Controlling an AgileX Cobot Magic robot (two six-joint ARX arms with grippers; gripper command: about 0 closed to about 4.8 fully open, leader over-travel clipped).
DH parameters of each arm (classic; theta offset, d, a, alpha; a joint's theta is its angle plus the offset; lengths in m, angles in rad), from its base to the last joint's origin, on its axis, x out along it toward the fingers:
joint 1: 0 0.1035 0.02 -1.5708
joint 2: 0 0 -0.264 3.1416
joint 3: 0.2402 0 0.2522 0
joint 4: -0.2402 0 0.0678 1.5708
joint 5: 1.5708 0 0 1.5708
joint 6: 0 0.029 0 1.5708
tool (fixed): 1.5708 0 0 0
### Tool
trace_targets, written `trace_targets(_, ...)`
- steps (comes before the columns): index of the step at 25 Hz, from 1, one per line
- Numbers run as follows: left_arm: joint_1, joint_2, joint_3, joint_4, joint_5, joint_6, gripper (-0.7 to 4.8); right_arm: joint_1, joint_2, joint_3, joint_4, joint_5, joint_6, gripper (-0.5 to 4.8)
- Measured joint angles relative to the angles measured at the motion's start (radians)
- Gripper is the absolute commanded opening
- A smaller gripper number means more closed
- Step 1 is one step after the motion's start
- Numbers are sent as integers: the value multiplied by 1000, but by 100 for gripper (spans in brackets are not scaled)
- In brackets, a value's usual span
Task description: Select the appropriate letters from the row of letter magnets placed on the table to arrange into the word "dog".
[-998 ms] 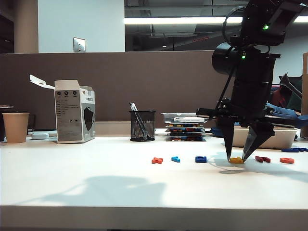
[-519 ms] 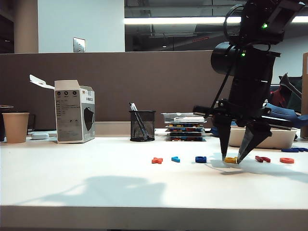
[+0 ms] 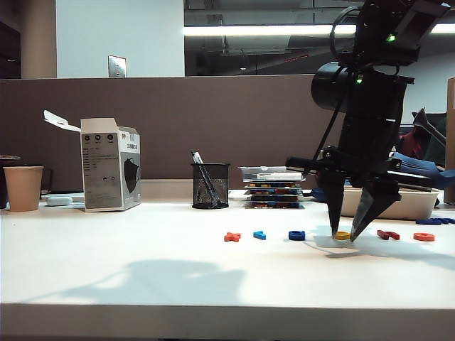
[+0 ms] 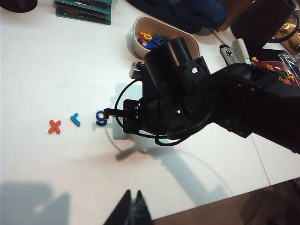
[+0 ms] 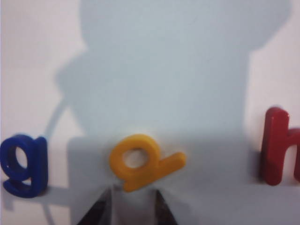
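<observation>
yellow letter point(image 5: 143, 161) | flat on the table point(image 3: 142, 270), between blue g point(image 5: 22, 164) and dark red h point(image 5: 280, 145) | right gripper point(image 3: 343, 234) half-open, straddling it, nothing lifted | left gripper point(image 4: 132, 211) well off, tips together, empty | risk: tips skid it askew into g

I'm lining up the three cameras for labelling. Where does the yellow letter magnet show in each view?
Exterior view: the yellow letter magnet lies on the table, between the right gripper tips.
Left wrist view: not visible; the right arm covers its place.
Right wrist view: low centre, just past the fingertips.
Shared landmark: the dark blue letter beside it.
</observation>
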Motion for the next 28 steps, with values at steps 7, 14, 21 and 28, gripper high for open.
trace_targets(7, 0, 0, 0, 0, 0, 0, -3, -15, 0, -1, 35, -8, 0, 222)
trace_targets(14, 0, 0, 0, 0, 0, 0, -2, -34, 5, -3, 83, -8, -1, 222)
trace_targets(21, 0, 0, 0, 0, 0, 0, -2, -33, 8, -5, 114, -52, -3, 221)
trace_targets(28, 0, 0, 0, 0, 0, 0, -3, -21, 20, 8, 67, -43, -5, 220)
